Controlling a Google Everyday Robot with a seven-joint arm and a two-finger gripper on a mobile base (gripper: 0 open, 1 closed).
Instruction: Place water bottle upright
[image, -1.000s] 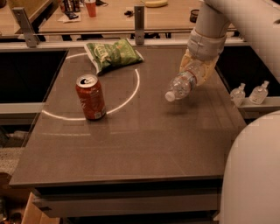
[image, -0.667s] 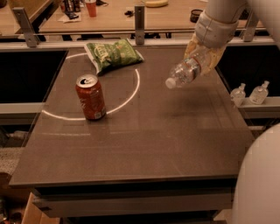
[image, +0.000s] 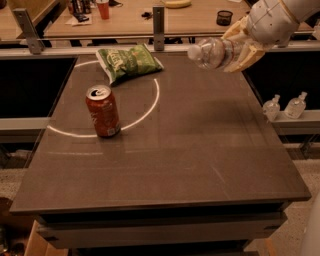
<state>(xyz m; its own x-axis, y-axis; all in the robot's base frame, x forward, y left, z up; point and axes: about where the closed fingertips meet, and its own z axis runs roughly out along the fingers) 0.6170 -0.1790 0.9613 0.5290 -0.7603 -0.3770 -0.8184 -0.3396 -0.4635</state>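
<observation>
Hand (image: 236, 49): gripping the water bottle (image: 212, 52), hanging over the far right edge of the table (image: 200, 150). Water bottle: lying nearly level in mid-air, cap pointing left. Soda can (image: 103, 111): standing upright at left. Green chip bag (image: 127, 62): lying behind it.

Item: water bottle (image: 216, 53). Raised from low above the counter (image: 165, 165) to well clear of it, now over the far right edge. Tilt changed: the cap pointed down and left, and the bottle now lies nearly level, cap to the left.
Item: hand (image: 229, 53). Clasping the bottle, it has moved up and away with it.
Item: robot body (image: 313, 235). It filled the lower right corner; apparently only a sliver shows now.
</observation>
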